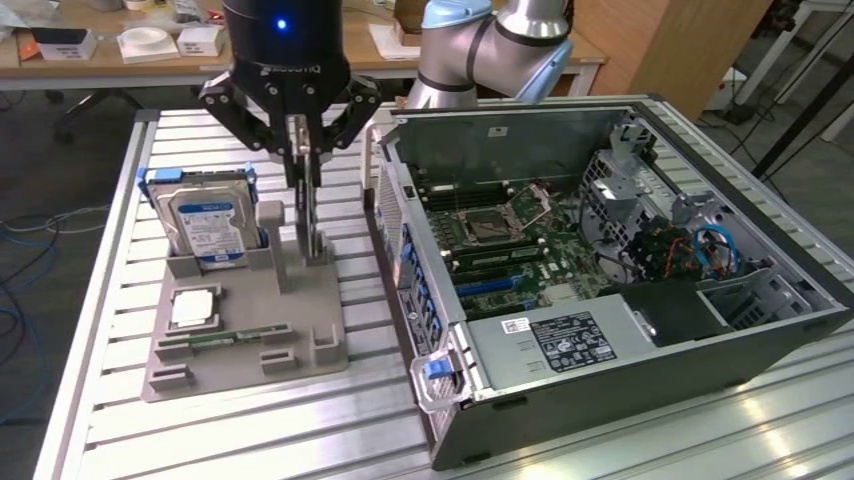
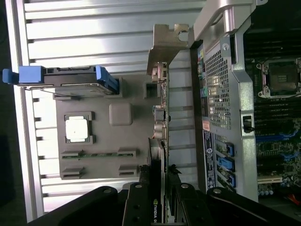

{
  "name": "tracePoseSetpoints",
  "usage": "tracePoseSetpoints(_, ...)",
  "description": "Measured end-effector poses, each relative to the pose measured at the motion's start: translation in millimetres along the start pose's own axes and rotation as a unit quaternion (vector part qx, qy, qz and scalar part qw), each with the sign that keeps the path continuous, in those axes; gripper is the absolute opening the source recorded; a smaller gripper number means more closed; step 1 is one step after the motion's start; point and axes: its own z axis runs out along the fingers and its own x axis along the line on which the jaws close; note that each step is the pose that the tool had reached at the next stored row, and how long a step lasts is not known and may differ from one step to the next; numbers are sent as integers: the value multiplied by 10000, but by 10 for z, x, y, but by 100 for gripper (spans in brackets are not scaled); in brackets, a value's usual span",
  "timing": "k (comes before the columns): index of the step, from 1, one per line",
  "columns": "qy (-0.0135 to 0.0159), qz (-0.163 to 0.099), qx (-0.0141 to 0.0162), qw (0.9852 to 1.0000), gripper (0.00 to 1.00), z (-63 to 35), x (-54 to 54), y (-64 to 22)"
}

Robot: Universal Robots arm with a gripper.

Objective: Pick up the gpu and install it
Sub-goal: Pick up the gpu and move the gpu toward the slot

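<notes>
One gripper (image 1: 307,150), mine, hung straight down over the table (image 1: 114,300) in the exterior view. Its two dark fingers were drawn partway in and pressed on both faces of the gpu (image 1: 315,220), near its upper edge. The gpu stood on edge, thin and dark, with its lower edge down at a slot in the grey holder (image 1: 240,350). I could not tell whether it had lifted clear of that slot. Toward the exterior view's left, a hard drive (image 1: 207,225) with a blue label stood upright in the same holder. In front of the drive a square chip (image 1: 196,308) lay flat, and a green memory stick (image 1: 220,340) lay just in front of it. Toward the exterior view's right, close beside the holder, sat an open case (image 1: 747,340), its motherboard (image 1: 514,240) exposed.

In the wrist view I looked along the gpu (image 2: 163,117) edge-on. My gripper (image 2: 159,172) closed on it, one finger on each side and touching it. The pale metal bracket (image 2: 167,44) capped the gpu's far end. The holder (image 2: 136,106) lay under it, carrying the hard drive (image 2: 70,77) with its blue end pieces, the chip (image 2: 77,128) and the memory stick (image 2: 99,154). The case (image 2: 225,94) ran along the gpu's other side, just beside it, with the motherboard (image 2: 277,108) inside.
</notes>
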Motion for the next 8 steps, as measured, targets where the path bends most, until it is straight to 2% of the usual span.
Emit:
tracePoseSetpoints(3, 2, 1, 2, 10000, 26, -40, -1, 3)
tracePoseSetpoints(6, 3, 1, 2, 10000, 26, -139, -2, 8)
tracePoseSetpoints(8, 2, 1, 3, 10000, 26, -144, -1, 9)
